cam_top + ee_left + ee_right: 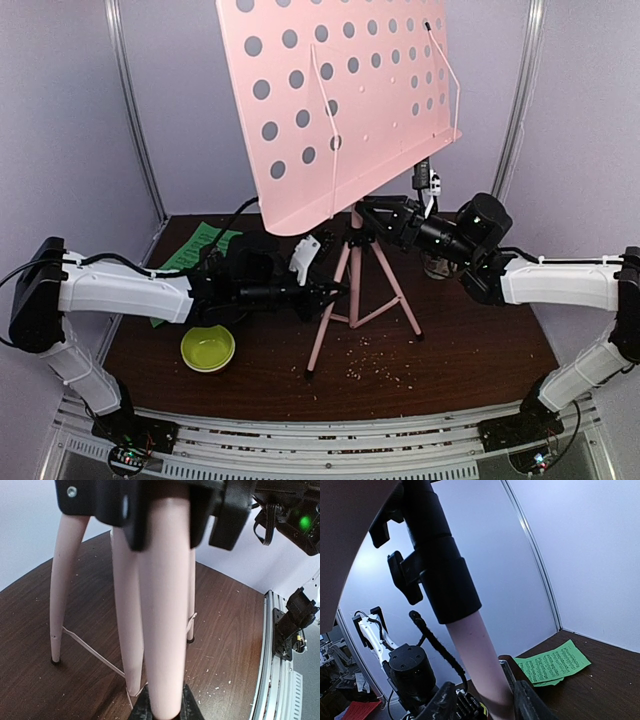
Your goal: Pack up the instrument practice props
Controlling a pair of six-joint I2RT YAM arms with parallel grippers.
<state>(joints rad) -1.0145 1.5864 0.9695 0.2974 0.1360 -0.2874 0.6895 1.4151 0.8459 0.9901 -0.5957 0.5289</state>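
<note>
We see the left arm stretched low across the counter (pixel 470 350) from the left, its wrist level. The left gripper (pixel 328 291) meets the front leg of the pink music stand (pixel 340 90), which stands upright at the middle of the counter. The right arm reaches in higher from the right, forearm level and wrist bent inward. The right gripper (pixel 368 213) sits at the stand's pole, just under the tilted perforated desk.

Only the left wrist view shows us the grip: both fingers (pixel 142 707) press the pink leg from either side, closed on it. From the right wrist view we learn that the pole runs between the right gripper's fingers below a black collar. One finger touches it and the other seems slightly off, so the gripper does not clamp it yet.

The overhead view alone shows the yellow-green bowl (pixel 207 348) near the left arm. The green sheet-music pages (pixel 195 250) lie flat at the far left of the counter.
</note>
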